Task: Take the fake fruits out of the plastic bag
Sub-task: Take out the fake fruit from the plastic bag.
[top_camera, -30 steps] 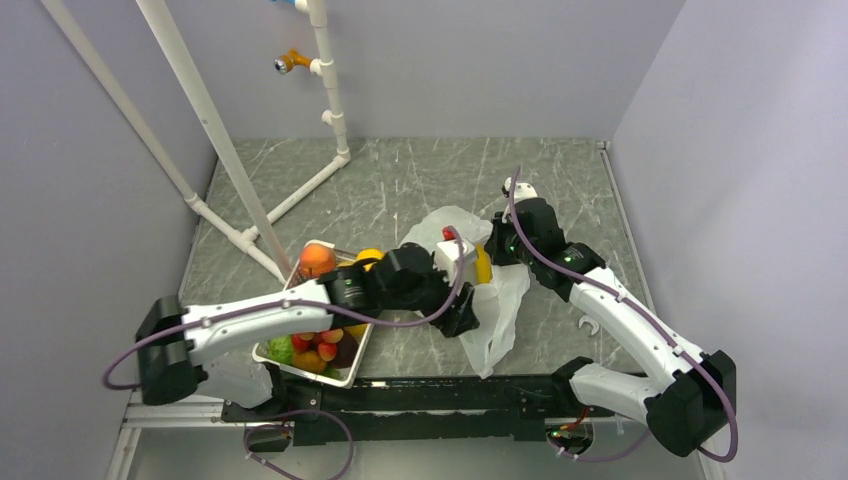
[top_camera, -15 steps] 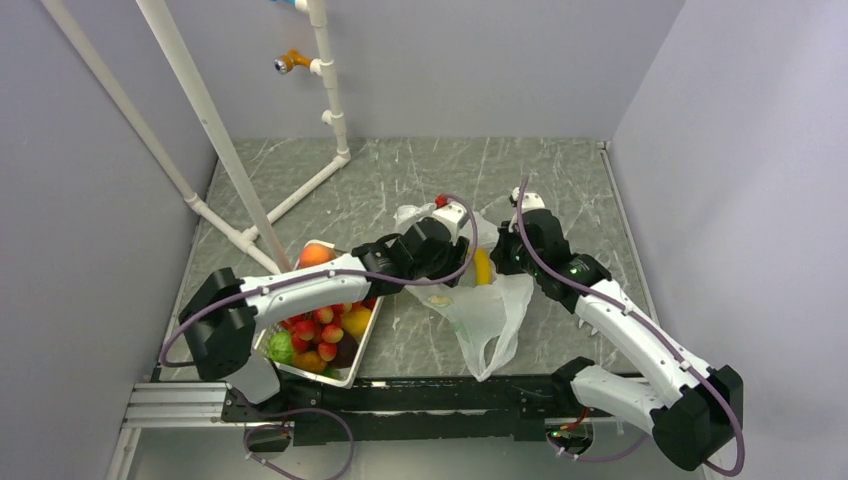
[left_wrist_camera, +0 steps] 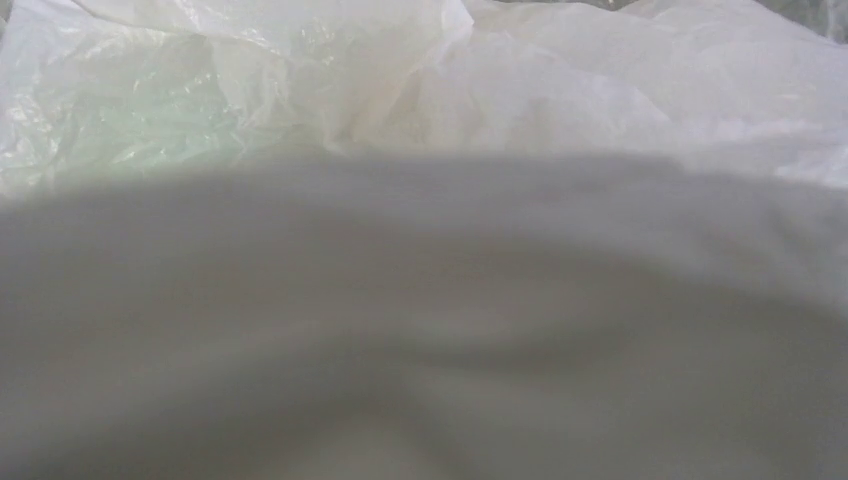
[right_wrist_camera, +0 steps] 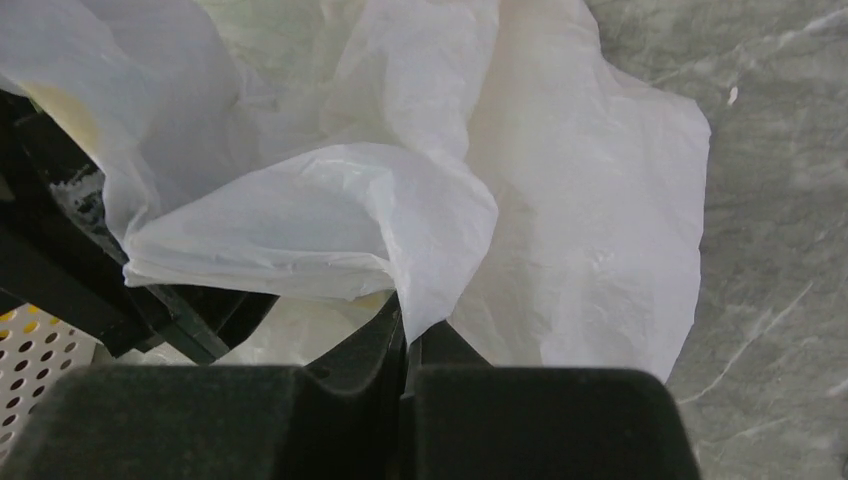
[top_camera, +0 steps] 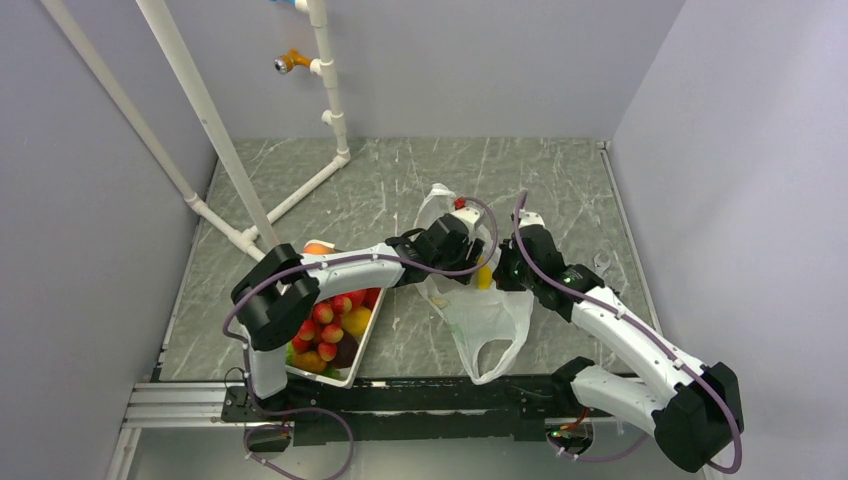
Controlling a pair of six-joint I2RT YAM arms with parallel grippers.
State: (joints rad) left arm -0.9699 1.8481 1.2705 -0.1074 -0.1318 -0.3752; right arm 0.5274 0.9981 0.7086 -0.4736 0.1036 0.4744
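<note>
Though white basket (top_camera: 318,375) at far left is seen loaded w/ fruit, extraction is judged the step in hand. Next over, left tool (top_camera: 452,238) is buried in the plastic bag (top_camera: 485,320), which lies mid surface (top_camera: 560,190). Its wrist cam is blanked by film, so jaw state can't be told. A yellow banana (top_camera: 484,276) is seen inside the bag, just beside right tool (right_wrist_camera: 405,345), which is clamped tight on a bag fold. Next: fold to be held taut, banana to be gripped w/o film caught.
</note>
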